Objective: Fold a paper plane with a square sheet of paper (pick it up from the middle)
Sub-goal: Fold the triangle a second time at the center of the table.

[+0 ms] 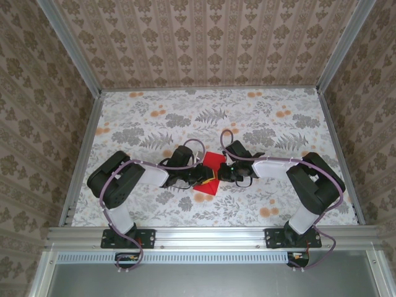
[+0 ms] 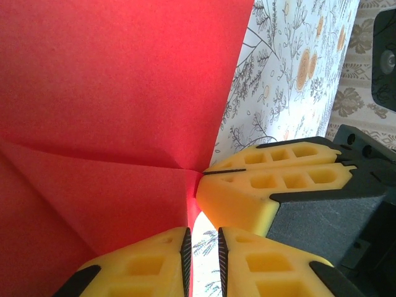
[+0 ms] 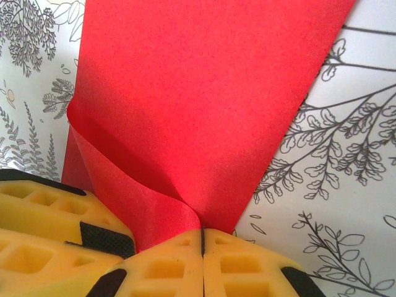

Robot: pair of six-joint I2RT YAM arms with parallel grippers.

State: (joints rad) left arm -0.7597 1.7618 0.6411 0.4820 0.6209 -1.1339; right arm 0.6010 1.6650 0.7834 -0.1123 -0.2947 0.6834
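Item: square sheet of paper, bright red, thin, not lying flat. In the left wrist view creases run across it and meet near one point. In the right wrist view a lower flap curls up over the sheet's face. Location: middle of the table, toward its near side, between the two claws; whether any part of the sheet rests on the surface cannot be told. Holder: right claw, pads pressed together, with the red paper nipped in the seam where the flap bends. Attendant: left claw, pads a narrow slot apart. The floral table print shows through the slot, and the sheet's edge meets the tip of one pad at the mouth, so this claw does not look clamped on the paper. The two claws stand tip to tip, just beside each other on the sheet's near part. Surround: floral-print table, patterned walls on three sides, a metal rail at the near edge carrying both arm bases. Step in hand, as judged: a fold partway through. The sheet is creased but not yet a narrow dart, and one claw anchors it while the other sets up on the neighbouring edge. Next move calls for the left claw to take the edge squarely between its pads and close before pulling, while the right pinch keeps firm. The flap then has to be carried over so its edges align, and pressed flat. Paper this thin would likely buckle or tear if the two claws pull apart.
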